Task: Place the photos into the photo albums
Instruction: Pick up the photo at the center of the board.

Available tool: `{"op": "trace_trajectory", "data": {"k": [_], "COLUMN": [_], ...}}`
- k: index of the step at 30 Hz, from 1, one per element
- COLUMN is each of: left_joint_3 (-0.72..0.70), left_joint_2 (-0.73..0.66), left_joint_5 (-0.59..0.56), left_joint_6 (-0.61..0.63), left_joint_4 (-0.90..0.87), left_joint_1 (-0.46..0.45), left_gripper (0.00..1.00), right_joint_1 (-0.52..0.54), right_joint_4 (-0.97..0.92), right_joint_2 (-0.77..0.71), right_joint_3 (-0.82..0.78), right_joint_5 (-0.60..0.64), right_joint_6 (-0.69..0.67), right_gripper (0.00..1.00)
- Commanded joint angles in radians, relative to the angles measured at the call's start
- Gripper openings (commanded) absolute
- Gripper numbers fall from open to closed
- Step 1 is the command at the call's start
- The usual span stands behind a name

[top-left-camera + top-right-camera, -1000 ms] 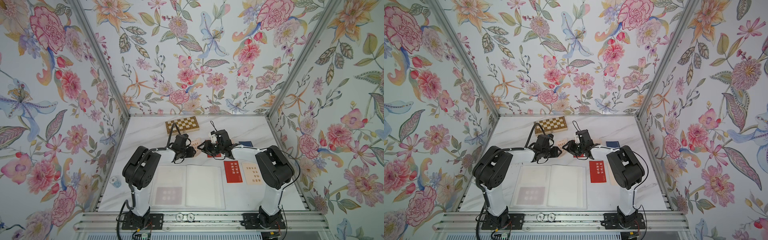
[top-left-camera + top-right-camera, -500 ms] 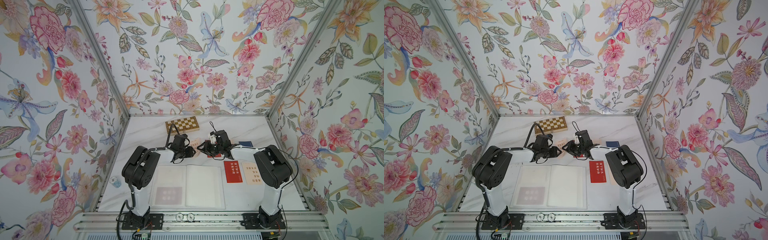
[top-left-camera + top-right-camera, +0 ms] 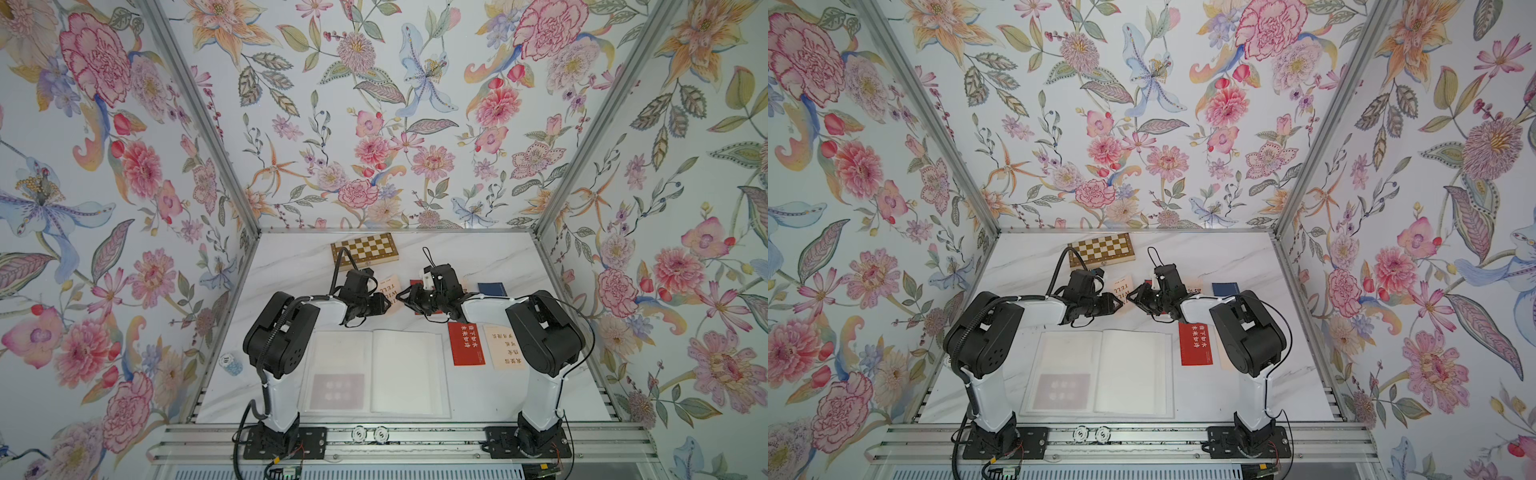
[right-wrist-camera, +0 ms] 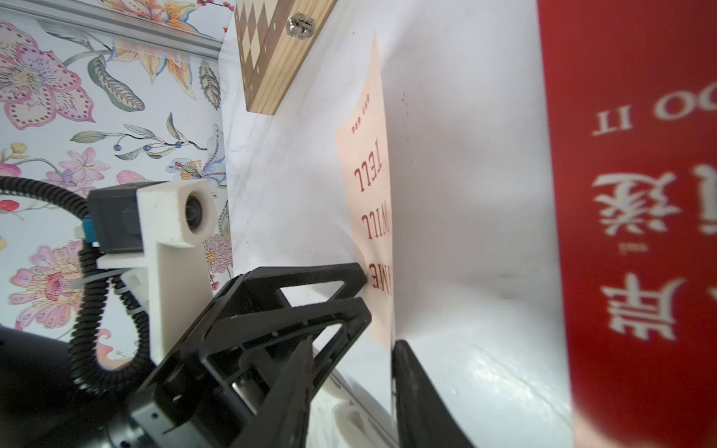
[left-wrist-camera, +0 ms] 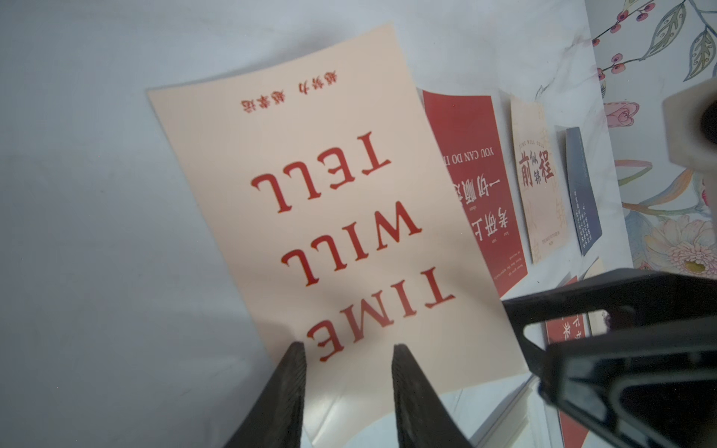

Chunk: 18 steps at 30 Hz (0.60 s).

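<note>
1. Lying open at the front of the white surface, the photo album shows two pale pages. A dim red photo sits in a sleeve on its left page.
2. The cream "TIME WILL TELL" photo is on the surface just behind the album, between the two arms.
3. The left gripper is low over the near edge of this photo. Its fingers are apart, and the photo shows in the gap.
4. The right gripper faces it from the other side, close to a corner of the same photo. Its fingers are apart too. I cannot tell if one of them touches the photo.
5. Three more photos lie in a row toward the right wall. They are the red "YOU CAN DO IT" photo, the cream photo with red signs and the navy photo.
6. A red photo with white signs lies just beside the album's right page. A pale cream photo lies next to it, partly under the right arm.
7. The checkered box sits at the back of the surface.
</note>
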Motion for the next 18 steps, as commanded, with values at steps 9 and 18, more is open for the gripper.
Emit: {"op": "trace_trajectory", "data": {"k": [9, 18], "left_joint_3": [-0.044, -0.046], "left_joint_2": [0.012, 0.004], "left_joint_5": [0.001, 0.007], "left_joint_6": [-0.017, -0.014], "left_joint_4": [-0.079, -0.079], "left_joint_1": [0.008, 0.011], "left_gripper": [0.37, 0.37], "right_joint_1": [0.025, 0.022], "right_joint_4": [-0.058, -0.046], "right_joint_2": [0.092, 0.099], "right_joint_3": [0.065, 0.051], "right_joint_5": [0.027, 0.050], "right_joint_6": [-0.028, -0.064], "right_gripper": [0.29, 0.07]}}
